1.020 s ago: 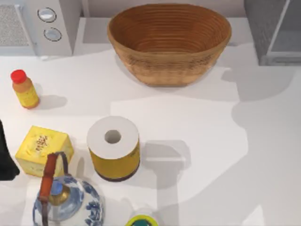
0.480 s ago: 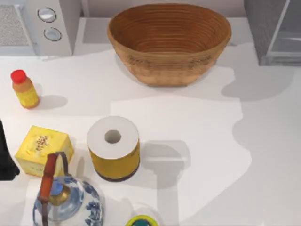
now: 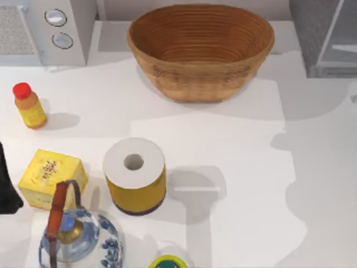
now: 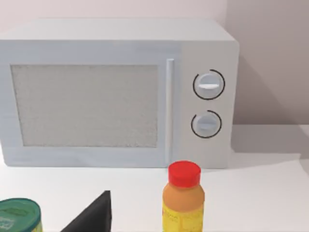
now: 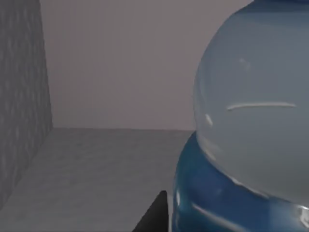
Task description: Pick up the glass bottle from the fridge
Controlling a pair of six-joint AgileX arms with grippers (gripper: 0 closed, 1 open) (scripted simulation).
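Inside the fridge (image 5: pixel 21 96), the right end effector (image 5: pixel 155 215) is sitting right up against the glass bottle (image 5: pixel 251 125). A dark tip of it is showing just beside the bottle's lower body. Open or closed: cannot tell from the right wrist view. The bottle is looking clear and blue-tinted, with a pale rounded upper part and a deeper blue band below carrying thin white highlights. It is standing on the fridge's grey floor, with the grey textured side wall well apart from it and a plain back wall behind.

From the top view, the fridge is sitting at the worktop's (image 3: pixel 234 167) far right corner, a dark grey box with a paler panel.

The left arm (image 3: pixel 6 187) is idling at the worktop's left edge, near the yellow box (image 3: pixel 53 177). The left end effector (image 4: pixel 91 218) is pointing toward the white microwave (image 4: pixel 116 92), with the red-capped bottle (image 4: pixel 183 198) standing upright in front of the microwave and a green-lidded can (image 4: pixel 18 215) close by. Its open or closed state cannot be told either.
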